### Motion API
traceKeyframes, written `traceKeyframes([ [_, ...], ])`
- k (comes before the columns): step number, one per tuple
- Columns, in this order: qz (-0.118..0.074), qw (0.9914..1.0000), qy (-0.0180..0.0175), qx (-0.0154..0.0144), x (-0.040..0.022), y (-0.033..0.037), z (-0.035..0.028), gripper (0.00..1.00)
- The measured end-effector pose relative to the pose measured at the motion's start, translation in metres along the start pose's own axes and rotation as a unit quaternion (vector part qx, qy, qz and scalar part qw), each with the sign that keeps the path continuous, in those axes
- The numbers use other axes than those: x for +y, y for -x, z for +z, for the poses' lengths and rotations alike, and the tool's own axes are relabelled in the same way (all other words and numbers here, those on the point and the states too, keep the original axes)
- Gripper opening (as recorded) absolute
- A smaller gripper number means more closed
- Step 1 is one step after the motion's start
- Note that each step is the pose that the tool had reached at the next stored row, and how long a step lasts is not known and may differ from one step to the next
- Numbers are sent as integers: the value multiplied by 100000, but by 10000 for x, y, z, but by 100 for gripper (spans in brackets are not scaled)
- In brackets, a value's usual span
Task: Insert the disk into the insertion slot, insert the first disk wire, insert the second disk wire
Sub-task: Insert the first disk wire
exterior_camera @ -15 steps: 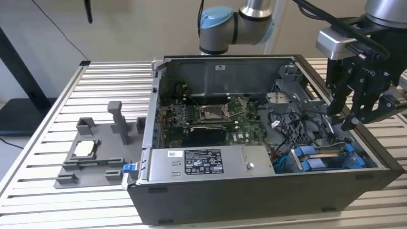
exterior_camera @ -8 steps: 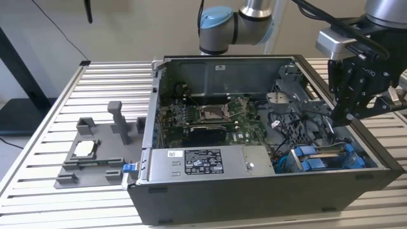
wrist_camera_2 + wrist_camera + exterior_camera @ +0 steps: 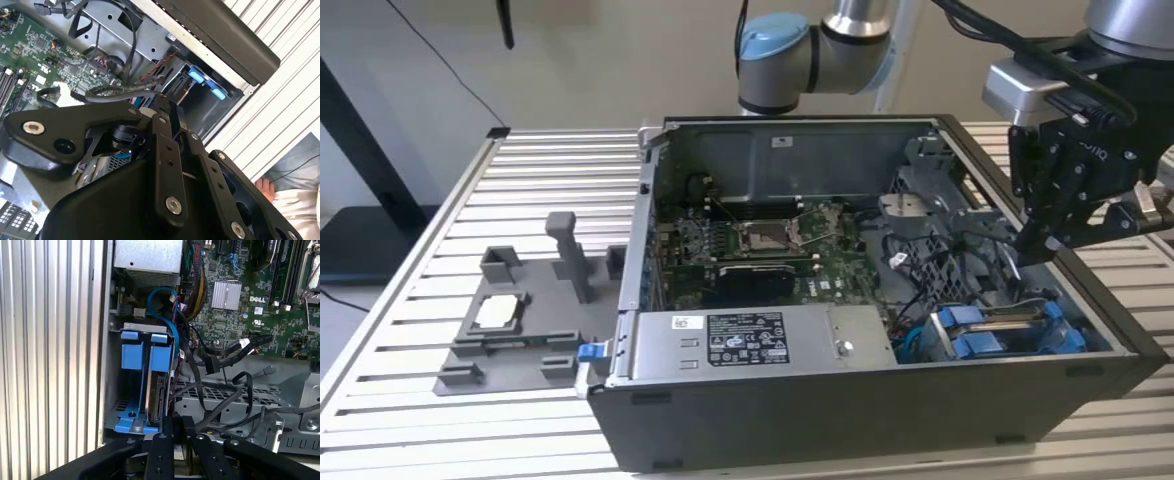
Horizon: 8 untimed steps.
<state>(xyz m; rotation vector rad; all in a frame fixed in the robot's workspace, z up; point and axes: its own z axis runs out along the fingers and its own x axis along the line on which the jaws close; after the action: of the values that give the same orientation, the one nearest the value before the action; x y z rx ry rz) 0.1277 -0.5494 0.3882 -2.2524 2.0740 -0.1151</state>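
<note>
The disk (image 3: 161, 400) sits edge-on inside the insertion slot (image 3: 131, 415), a grey metal cage with blue edging, its blue carrier tab (image 3: 161, 357) facing out. In the exterior view the cage (image 3: 1001, 330) is in the near corner of the case on that view's right. My gripper (image 3: 1031, 250) hangs just above the cage. In both wrist views its fingers (image 3: 163, 430) stand close together, closed on what looks like a black cable. Two black disk wires hang loose over the case floor, one ending in a connector (image 3: 212, 363) and another in a smaller plug (image 3: 268, 371).
The open computer case (image 3: 854, 420) lies on a slatted metal table (image 3: 427, 440). The grey power supply (image 3: 747, 340) fills its front, with the motherboard (image 3: 761, 240) behind. A grey fixture (image 3: 507, 330) stands at the exterior view's left. A person's hand (image 3: 265, 187) shows beside the table.
</note>
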Motion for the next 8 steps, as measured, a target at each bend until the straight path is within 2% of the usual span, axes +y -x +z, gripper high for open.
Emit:
traceKeyframes([
  [8,-4,100000,2,19,0,0,0,19],
])
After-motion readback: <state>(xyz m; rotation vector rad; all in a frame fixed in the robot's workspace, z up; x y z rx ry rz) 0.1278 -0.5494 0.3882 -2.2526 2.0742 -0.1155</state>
